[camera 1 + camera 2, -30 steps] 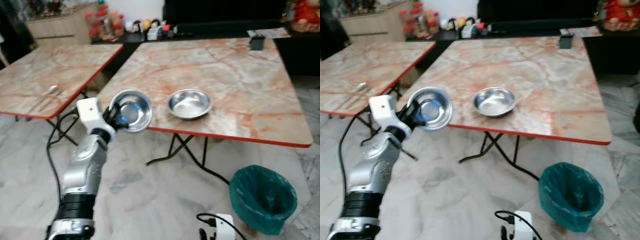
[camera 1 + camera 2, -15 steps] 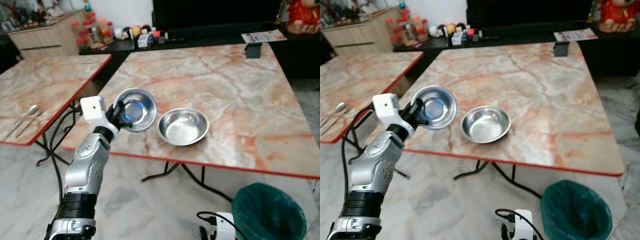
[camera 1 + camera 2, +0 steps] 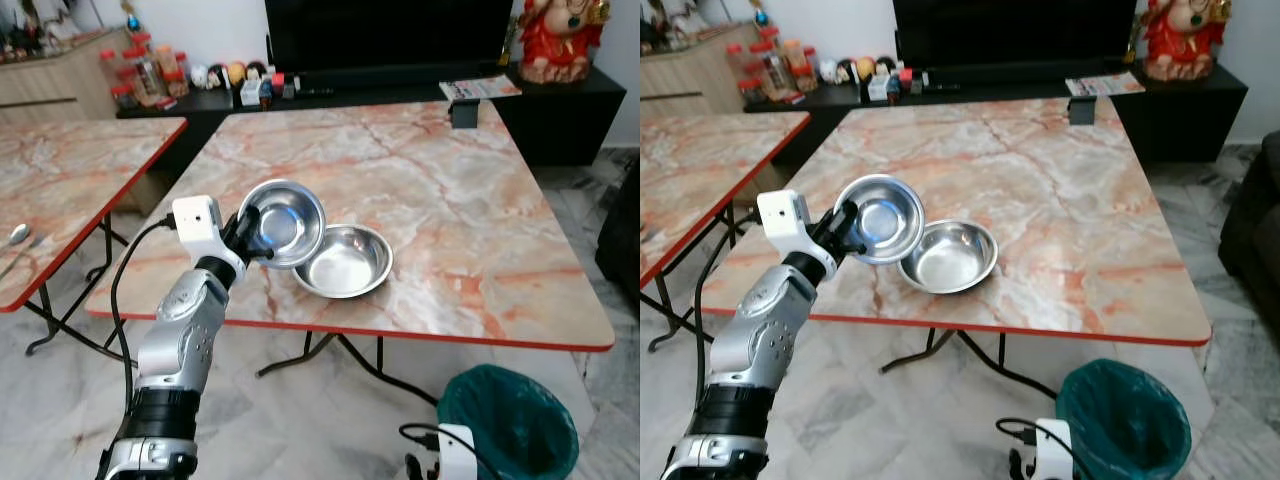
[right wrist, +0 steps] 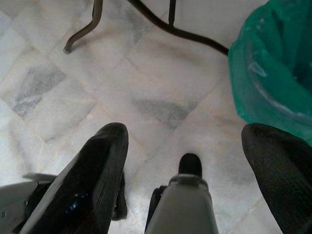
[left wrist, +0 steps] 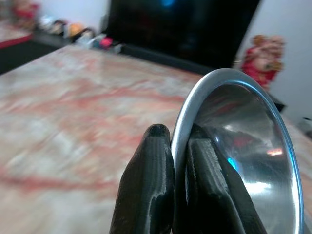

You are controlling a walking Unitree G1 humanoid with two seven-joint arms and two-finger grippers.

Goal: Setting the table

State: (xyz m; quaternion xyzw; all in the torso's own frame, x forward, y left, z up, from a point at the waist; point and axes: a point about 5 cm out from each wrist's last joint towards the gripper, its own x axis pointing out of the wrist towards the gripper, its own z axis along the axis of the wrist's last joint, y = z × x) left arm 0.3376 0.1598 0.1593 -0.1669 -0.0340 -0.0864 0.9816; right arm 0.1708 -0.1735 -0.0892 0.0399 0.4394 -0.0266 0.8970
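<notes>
A tilted steel bowl (image 3: 285, 209) is pinched by its rim between the left gripper (image 5: 178, 146) fingers, above a second bowl (image 3: 345, 262) near the bench (image 3: 480, 240) front edge. The right gripper (image 4: 187, 146) fingers are spread wide over floor.

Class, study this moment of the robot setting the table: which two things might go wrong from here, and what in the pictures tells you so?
1. The left claw pinches only the rim of the tilted steel bowl; it might slip or swing.
2. That bowl hangs just over the second bowl on the marble table; lowering it straight down may knock or nest them.
</notes>
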